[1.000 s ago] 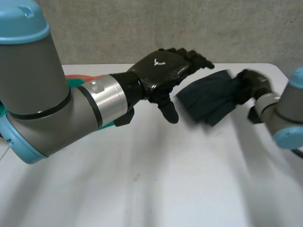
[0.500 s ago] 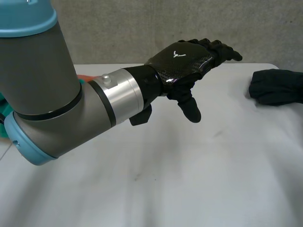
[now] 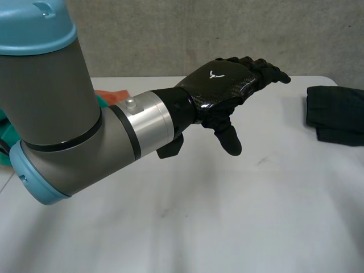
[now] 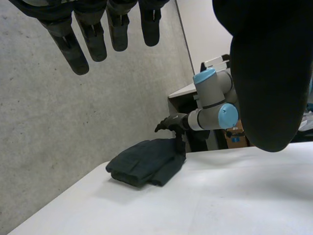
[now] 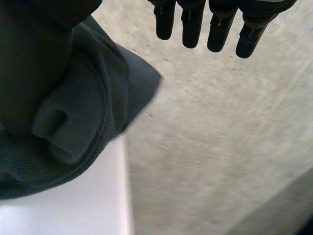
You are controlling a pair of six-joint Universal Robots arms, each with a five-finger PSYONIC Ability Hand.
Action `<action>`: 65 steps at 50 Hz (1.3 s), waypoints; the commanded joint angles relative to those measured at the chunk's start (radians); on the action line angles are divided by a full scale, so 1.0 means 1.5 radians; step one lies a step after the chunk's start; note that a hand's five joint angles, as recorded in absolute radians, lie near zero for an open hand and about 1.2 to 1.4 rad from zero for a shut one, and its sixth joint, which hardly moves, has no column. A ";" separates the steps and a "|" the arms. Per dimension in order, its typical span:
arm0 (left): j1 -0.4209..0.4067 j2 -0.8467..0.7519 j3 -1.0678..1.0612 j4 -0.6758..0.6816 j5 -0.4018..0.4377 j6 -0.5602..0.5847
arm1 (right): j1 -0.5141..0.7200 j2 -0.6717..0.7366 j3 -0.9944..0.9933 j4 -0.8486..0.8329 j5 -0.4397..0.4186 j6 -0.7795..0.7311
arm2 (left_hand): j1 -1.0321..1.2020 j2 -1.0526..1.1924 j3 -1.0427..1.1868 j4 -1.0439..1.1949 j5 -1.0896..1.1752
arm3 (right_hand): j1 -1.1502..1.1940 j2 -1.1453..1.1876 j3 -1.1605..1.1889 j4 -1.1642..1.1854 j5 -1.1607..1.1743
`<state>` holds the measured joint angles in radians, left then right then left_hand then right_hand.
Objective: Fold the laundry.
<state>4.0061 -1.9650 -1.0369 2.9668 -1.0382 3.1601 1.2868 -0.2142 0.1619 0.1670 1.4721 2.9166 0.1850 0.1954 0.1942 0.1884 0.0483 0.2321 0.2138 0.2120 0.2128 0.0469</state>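
Table: the near half and middle are free, with lots of room to move. The far edge meets a grey wall. Left arm reaches in from the left. Left hand hovers over the mid-far table, palm down, fingers straight and wide, thumb hanging, gripping nothing. Dark cloth lies folded at the table's right edge, well apart from the left hand. Right hand is at the cloth's right side, fingers straight and slack; I cannot tell if it touches. Compared with 0.5 s ago, the cloth is flatter and squarer and the left hand has barely shifted.
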 commanded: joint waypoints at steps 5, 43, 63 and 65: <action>0.000 0.002 0.000 0.000 0.001 -0.001 | 0.007 -0.078 0.080 -0.044 -0.026 -0.078 | -0.005 -0.011 -0.011 -0.007 -0.030 | -0.038 -0.026 -0.025 -0.025 -0.031; 0.403 -0.260 0.037 0.148 -0.270 0.442 | 0.287 -0.715 1.056 -0.252 -0.211 -0.361 | 0.007 0.000 0.001 0.005 -0.018 | -0.038 -0.026 -0.025 -0.025 -0.031; 0.334 -0.177 0.036 0.187 -0.272 0.317 | 0.280 -0.704 1.077 -0.258 -0.189 -0.360 | 0.807 0.801 0.801 0.805 0.782 | -0.038 -0.026 -0.025 -0.025 -0.031; 0.308 -0.119 0.023 0.186 -0.273 0.261 | 0.280 -0.709 1.077 -0.258 -0.185 -0.359 | 0.807 0.801 0.801 0.805 0.782 | -0.038 -0.026 -0.025 -0.025 -0.031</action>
<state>4.5641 -2.3437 -0.9549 3.2395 -1.4444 3.7397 1.7086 -1.2642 1.7792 -0.2194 1.1852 2.3746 0.9882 1.1484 1.1297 1.1703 0.8997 0.2321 0.2138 0.2120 0.2123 0.0442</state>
